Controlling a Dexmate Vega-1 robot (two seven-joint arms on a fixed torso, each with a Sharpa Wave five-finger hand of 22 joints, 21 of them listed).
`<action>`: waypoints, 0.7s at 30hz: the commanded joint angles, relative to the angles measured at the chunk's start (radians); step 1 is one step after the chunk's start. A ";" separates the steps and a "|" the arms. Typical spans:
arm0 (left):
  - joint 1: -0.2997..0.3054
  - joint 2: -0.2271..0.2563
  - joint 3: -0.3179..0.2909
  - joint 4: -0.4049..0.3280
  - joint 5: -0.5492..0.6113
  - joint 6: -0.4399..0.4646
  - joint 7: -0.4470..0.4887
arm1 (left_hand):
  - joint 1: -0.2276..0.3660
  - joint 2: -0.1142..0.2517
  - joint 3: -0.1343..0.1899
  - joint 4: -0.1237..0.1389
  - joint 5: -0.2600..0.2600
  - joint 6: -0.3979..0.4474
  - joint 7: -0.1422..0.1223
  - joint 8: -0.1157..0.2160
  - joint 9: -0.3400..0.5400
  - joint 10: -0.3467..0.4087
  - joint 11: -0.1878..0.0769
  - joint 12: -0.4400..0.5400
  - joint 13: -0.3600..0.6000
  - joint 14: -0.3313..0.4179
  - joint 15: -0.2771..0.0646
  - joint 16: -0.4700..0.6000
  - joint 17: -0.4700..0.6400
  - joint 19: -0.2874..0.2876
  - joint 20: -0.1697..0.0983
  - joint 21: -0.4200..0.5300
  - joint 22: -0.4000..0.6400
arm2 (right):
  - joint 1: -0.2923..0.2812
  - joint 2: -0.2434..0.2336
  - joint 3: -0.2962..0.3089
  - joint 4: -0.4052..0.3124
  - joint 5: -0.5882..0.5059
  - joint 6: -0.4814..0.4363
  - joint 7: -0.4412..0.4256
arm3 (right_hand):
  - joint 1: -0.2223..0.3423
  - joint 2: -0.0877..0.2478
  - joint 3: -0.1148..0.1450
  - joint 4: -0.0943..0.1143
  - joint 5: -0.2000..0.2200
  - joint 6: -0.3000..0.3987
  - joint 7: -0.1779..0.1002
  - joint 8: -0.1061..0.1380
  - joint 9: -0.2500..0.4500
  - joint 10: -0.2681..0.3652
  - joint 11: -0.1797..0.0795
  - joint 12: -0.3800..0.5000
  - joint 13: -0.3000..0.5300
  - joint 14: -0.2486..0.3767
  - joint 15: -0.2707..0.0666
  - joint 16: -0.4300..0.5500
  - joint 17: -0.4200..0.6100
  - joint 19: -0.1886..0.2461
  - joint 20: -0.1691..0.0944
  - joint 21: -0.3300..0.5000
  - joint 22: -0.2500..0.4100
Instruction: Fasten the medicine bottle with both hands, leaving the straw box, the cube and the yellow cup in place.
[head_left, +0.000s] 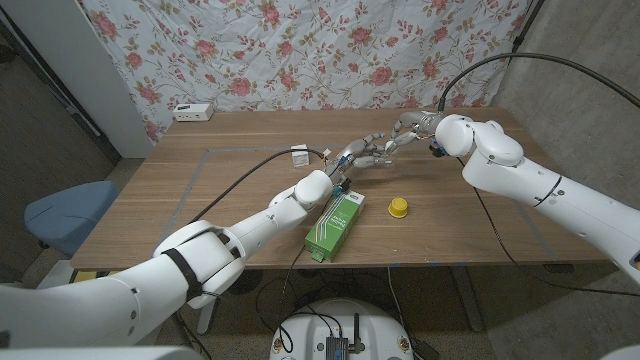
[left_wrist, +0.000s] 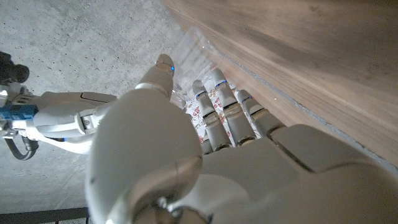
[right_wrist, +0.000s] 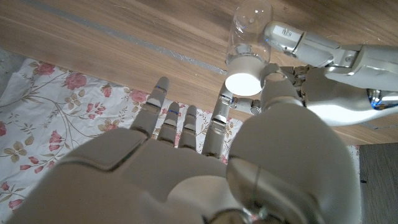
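— Right hand (right_wrist: 205, 168) first, since its back fills the near part of its own wrist view: what is it doing?

— Reaching up to the white cap (right_wrist: 244, 83) of the medicine bottle (right_wrist: 250, 34). Its thumb and fingertips are closing around the cap, so it looks set to turn it. The grip itself is partly hidden behind the thumb, so I'd call it likely, not certain.

— And the bottle, where is it?

— Lifted off the table (head_left: 480, 225), between the two hands, above the middle of the tabletop in the head view. It's clear glass or plastic, held roughly upright, cap towards the right hand.

— So the left hand (head_left: 352, 160) is the anchor?

— I think so. Its fingers wrap the bottle's body and hold it against the twist. One hand holds, the other turns.

— What about the things to leave alone?

— Below the hands and apart from them: the green straw box (head_left: 333, 226) lies near the table's front edge, the yellow cup (head_left: 398, 207) just to its right, and the small white cube (head_left: 299, 157) further back.
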 joint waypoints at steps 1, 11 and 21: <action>0.005 -0.001 0.003 -0.009 0.002 0.003 0.005 | -0.005 0.003 0.009 0.002 0.007 0.001 -0.012 -0.003 0.003 0.001 -0.003 0.005 0.004 0.008 -0.108 0.000 0.001 -0.002 -0.147 0.002 0.003 | -0.011 -0.002 0.013 0.004 0.034 -0.007 -0.023 | -0.006 0.003 0.000 0.009 -0.007 0.016 0.004 0.007 0.002 0.017 0.003 0.005 0.004 0.017 -0.003 0.010 0.005 0.014 0.003 0.002 0.003; 0.009 0.002 0.002 -0.017 0.002 0.006 0.006 | -0.006 0.003 0.011 0.002 0.007 0.002 -0.017 -0.003 0.003 0.000 -0.003 0.005 0.004 0.008 -0.107 0.000 0.001 -0.004 -0.146 0.001 0.003 | -0.013 -0.008 0.010 0.002 0.051 -0.023 -0.035 | -0.024 0.004 -0.008 0.017 -0.015 0.030 0.015 0.008 -0.001 0.033 0.007 0.006 0.004 0.028 -0.003 0.012 0.006 0.028 0.005 0.004 0.003; 0.011 0.004 -0.001 -0.016 0.000 0.002 0.008 | -0.008 0.004 0.014 0.003 0.007 0.001 -0.022 -0.003 0.003 0.001 -0.003 0.005 0.005 0.009 -0.106 0.001 0.002 -0.005 -0.145 0.001 0.003 | -0.011 -0.005 0.012 0.012 0.081 -0.011 -0.055 | -0.045 0.001 -0.017 0.025 -0.024 0.029 0.036 0.003 -0.004 0.041 0.007 0.003 0.003 0.038 -0.005 0.012 0.007 0.031 0.006 0.001 0.003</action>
